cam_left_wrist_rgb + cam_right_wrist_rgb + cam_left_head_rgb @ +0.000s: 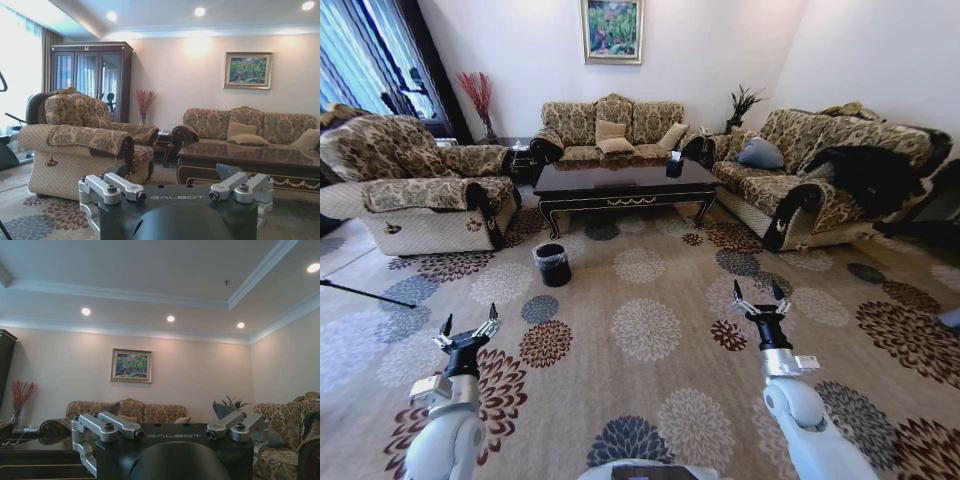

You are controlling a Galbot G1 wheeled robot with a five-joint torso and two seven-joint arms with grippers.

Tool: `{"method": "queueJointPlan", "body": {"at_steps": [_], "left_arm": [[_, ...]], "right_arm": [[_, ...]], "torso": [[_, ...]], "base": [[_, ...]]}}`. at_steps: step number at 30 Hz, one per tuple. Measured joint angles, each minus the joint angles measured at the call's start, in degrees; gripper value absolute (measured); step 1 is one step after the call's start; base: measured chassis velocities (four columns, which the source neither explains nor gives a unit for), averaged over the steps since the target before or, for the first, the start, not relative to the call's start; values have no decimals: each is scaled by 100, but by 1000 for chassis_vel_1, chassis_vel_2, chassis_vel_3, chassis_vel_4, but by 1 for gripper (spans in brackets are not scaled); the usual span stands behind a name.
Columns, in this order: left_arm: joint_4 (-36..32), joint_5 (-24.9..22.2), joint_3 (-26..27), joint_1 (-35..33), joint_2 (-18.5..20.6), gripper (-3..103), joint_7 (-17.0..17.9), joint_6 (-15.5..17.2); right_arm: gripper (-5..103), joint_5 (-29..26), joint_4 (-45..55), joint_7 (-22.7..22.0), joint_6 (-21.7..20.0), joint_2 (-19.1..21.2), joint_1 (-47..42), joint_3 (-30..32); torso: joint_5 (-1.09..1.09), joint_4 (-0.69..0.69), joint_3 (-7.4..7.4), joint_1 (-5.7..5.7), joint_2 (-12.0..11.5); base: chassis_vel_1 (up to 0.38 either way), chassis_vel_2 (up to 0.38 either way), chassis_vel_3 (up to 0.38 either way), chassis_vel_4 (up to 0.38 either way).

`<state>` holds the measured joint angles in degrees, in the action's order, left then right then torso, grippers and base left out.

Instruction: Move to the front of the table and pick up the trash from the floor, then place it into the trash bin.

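- Trash bin (552, 264) stands on the carpet (650, 330) just in front of the table (620, 185), near its left corner
- Left gripper (467, 329) hovers well short of the table, fingers spread
- Right gripper (762, 299) likewise, fingers spread

White walls, a framed painting (612, 30) above the middle sofa (613, 128), an armchair (420, 185) left and a sofa (820, 170) right, flowered carpet (650, 330), recessed ceiling lights (171, 318).
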<state>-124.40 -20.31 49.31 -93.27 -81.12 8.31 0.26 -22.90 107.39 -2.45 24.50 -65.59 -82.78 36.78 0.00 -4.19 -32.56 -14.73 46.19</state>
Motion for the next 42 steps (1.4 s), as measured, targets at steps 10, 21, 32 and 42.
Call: {"method": "queueJointPlan", "body": {"at_steps": [10, 21, 32, 42], "left_arm": [[0, 0, 0, 0, 0, 100, 0, 0], [0, 0, 0, 0, 0, 100, 0, 0], [0, 0, 0, 0, 0, 100, 0, 0], [0, 0, 0, 0, 0, 100, 0, 0]], "right_arm": [[100, 0, 0, 0, 0, 0, 0, 0], [100, 0, 0, 0, 0, 0, 0, 0], [100, 0, 0, 0, 0, 0, 0, 0], [100, 0, 0, 0, 0, 0, 0, 0]], "torso": [[0, 0, -140, -108, 249], [0, 0, -312, -240, 552], [0, 0, -467, -371, 840], [0, 0, -621, -484, 1104]], "base": [[0, 0, 0, 0], [0, 0, 0, 0], [0, 0, 0, 0], [0, 0, 0, 0]]}}
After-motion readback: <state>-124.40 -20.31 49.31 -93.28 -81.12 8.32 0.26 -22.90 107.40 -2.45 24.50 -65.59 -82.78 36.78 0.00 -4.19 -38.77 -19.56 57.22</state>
